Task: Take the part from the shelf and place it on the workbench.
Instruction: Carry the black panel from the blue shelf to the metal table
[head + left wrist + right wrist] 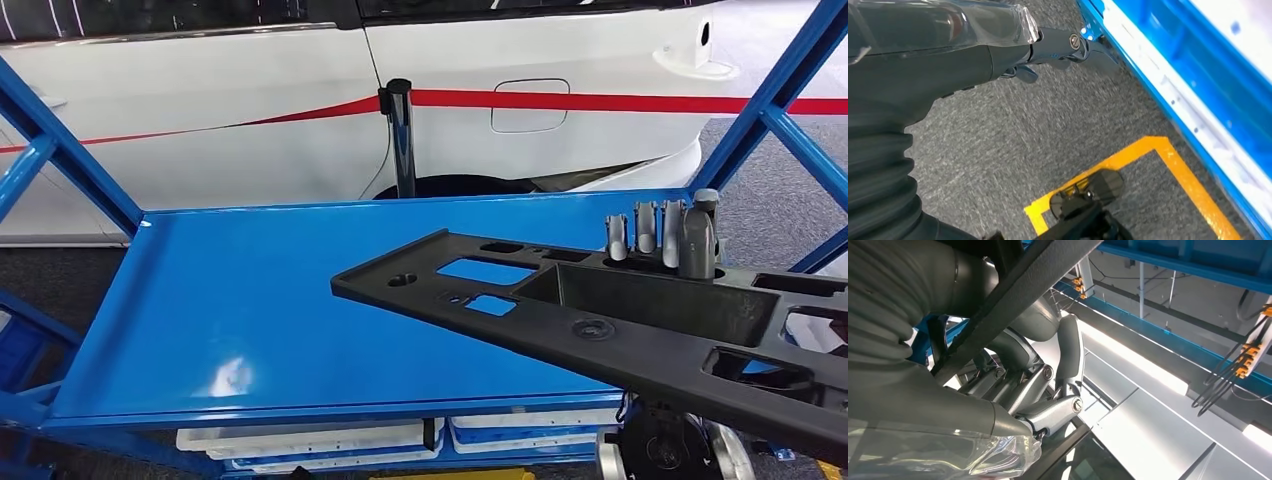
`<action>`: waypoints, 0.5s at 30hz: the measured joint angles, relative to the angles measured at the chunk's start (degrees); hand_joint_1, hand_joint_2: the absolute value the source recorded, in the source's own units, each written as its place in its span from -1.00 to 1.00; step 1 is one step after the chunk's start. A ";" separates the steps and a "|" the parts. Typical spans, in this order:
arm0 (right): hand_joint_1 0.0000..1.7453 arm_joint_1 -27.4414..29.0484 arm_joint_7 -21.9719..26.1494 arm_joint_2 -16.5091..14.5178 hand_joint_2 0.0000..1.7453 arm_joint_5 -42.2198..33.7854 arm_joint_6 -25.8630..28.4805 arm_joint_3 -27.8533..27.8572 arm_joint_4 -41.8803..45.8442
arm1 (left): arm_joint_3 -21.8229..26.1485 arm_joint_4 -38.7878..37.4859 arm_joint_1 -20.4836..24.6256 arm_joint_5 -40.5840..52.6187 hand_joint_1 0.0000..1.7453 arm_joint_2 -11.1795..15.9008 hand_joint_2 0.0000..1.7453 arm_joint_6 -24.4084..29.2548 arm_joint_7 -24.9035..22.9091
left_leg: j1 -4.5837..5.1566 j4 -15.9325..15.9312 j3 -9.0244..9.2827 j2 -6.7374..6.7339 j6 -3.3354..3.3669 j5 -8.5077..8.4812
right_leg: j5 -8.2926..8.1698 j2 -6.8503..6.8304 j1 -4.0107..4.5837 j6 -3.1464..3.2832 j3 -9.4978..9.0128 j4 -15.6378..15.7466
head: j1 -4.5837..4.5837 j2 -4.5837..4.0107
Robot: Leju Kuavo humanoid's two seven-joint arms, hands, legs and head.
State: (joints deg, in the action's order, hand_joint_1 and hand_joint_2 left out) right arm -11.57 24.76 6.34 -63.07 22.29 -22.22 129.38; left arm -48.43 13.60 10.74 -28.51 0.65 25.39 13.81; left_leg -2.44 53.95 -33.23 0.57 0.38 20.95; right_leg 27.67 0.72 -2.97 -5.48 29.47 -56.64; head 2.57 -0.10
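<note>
The right hand (668, 240) gripped the part (600, 320), a long flat black panel with rectangular cut-outs and a recessed trough, at its far edge toward the right of the scene; the grey fingers (645, 228) hooked up over that edge and stood above the panel's top face. In the right wrist view the same hand (1033, 385) had its fingers (1070, 352) hooked loosely past the black edge of the part (1018, 295), with gaps to be seen between them and it. The part was held in the air, tilted, its left end reaching out above the blue shelf (250, 300) and its right end running off toward the near right corner; whether any of it touched the shelf surface could not be told. The left hand (1058, 47) hung low beside the shelf's blue edge (1168, 90), over grey carpet (1013, 140) marked with yellow tape (1148, 150); its dark fingers (1068, 42) held nothing, but how far they were spread or curled could not be told. Beyond the shelf stood a white car (300, 90) behind a red barrier belt.
</note>
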 joint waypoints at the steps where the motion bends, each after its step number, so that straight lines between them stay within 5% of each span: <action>1: 1.00 0.07 0.05 0.04 1.00 0.01 -0.07 -0.01 0.03 | 0.02 0.00 0.00 0.19 -1.00 0.03 1.00 -0.04 -0.03 | 0.07 0.38 -0.37 0.13 -0.54 -0.12 | 0.04 0.35 0.06 0.51 0.13 0.20 | -0.01 0.00; 4: 1.00 0.30 0.11 0.09 1.00 0.03 -0.35 -0.04 0.08 | 0.02 0.00 -0.13 0.49 -1.00 0.02 1.00 -0.40 -0.14 | -0.12 1.14 -1.33 0.19 -1.47 -0.06 | -0.37 0.53 0.22 2.55 1.75 -0.79 | 0.11 0.01; 6: 1.00 0.39 0.12 0.09 1.00 0.06 -0.59 -0.05 0.09 | 0.02 0.00 -0.18 0.49 -1.00 -0.02 1.00 -0.70 -0.20 | -0.14 5.31 -3.05 -0.07 -1.50 3.60 | -1.18 0.33 0.48 3.64 2.79 -0.82 | 0.22 0.01; 8: 1.00 0.47 0.12 0.08 1.00 0.07 -0.80 -0.05 0.10 | 0.02 0.00 -0.13 0.49 -1.00 -0.06 1.00 -0.84 -0.22 | 0.26 13.52 -5.70 -0.18 -1.21 9.06 | -2.09 0.15 1.08 4.38 3.97 -0.84 | 0.36 0.02; 10: 1.00 0.54 0.13 0.08 1.00 0.08 -0.91 -0.05 0.10 | 0.02 0.00 -0.11 0.49 -1.00 -0.09 1.00 -0.99 -0.21 | 0.93 18.97 -6.52 -0.18 -0.50 11.52 | -3.03 0.00 1.94 4.86 5.21 -0.85 | 0.42 0.01; 12: 1.00 0.54 0.13 0.08 1.00 0.08 -1.03 -0.06 0.10 | 0.02 0.00 -0.08 0.50 -1.00 -0.14 1.00 -1.14 -0.18 | 1.99 15.93 -3.12 -0.18 1.13 9.97 | -4.01 -0.04 2.91 5.25 6.40 -0.85 | 0.42 0.00; 15: 1.00 0.59 0.13 0.09 1.00 0.12 -1.28 -0.06 0.13 | 0.06 0.01 0.25 0.53 -1.00 -0.07 1.00 -1.24 -0.08 | 4.27 3.47 5.36 -0.90 4.74 8.05 | -5.43 -0.39 3.49 5.20 7.33 -0.63 | 0.28 0.01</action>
State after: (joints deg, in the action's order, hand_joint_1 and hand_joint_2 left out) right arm -10.98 24.89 6.44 -62.95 21.01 -22.28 129.51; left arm -48.37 13.60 10.99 -27.98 0.58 24.15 13.73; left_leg 1.83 57.42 -27.87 -0.32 5.12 29.01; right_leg 22.24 0.33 0.51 -0.28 36.80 -57.27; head 2.85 -0.09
